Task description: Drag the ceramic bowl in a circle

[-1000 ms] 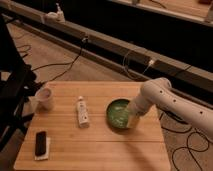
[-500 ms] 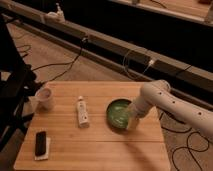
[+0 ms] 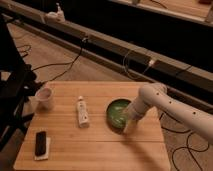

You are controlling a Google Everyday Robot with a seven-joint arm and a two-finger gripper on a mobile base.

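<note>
The ceramic bowl (image 3: 117,113), green and glossy with a dark rim, sits on the right half of the wooden table (image 3: 95,152). My gripper (image 3: 131,120) reaches down from the white arm (image 3: 165,102) on the right and is at the bowl's right rim. The wrist hides the contact point.
A white cup (image 3: 44,97) stands at the table's left. A white tube (image 3: 82,111) lies left of the bowl. A black flat object on a white pad (image 3: 40,145) is at the front left corner. A dark chair (image 3: 12,95) stands left of the table, with cables on the floor behind.
The arm's wrist has shifted very slightly at the bowl's right rim. The bowl stays in about the same place.
</note>
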